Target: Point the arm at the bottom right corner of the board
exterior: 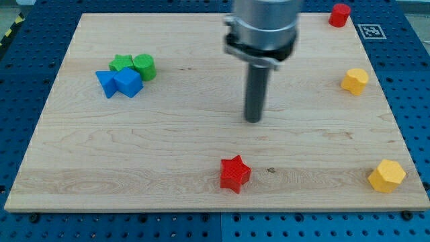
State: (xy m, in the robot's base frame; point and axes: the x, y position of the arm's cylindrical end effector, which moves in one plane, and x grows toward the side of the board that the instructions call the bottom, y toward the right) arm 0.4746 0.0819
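Look first at the bottom right corner of the worktop [403, 202]: pale wood with a fine grain, ending against the blue perforated base beyond it. A yellow block [387, 176], roughly hexagonal, sits just inside that corner, near the view's right edge of the board.

Your end effector is only a straight dark rod; it has no jaws, so nothing is clasped or let go, and no block touches it. My tip [253, 120] rests near the middle of the board, well apart from the corner, which lies toward the view's bottom and right of it.

Below the tip, toward the view's bottom, you see a red star block [235, 173], apart from the rod. On the right edge, higher up, stands a second yellow block [355, 81], and a red block [340, 14] sits by the top right corner. On the view's left, a green star block [121, 63], a green round block [144, 66], a blue triangle block [105, 83] and a blue cube-like block [128, 82] huddle together, touching one another.
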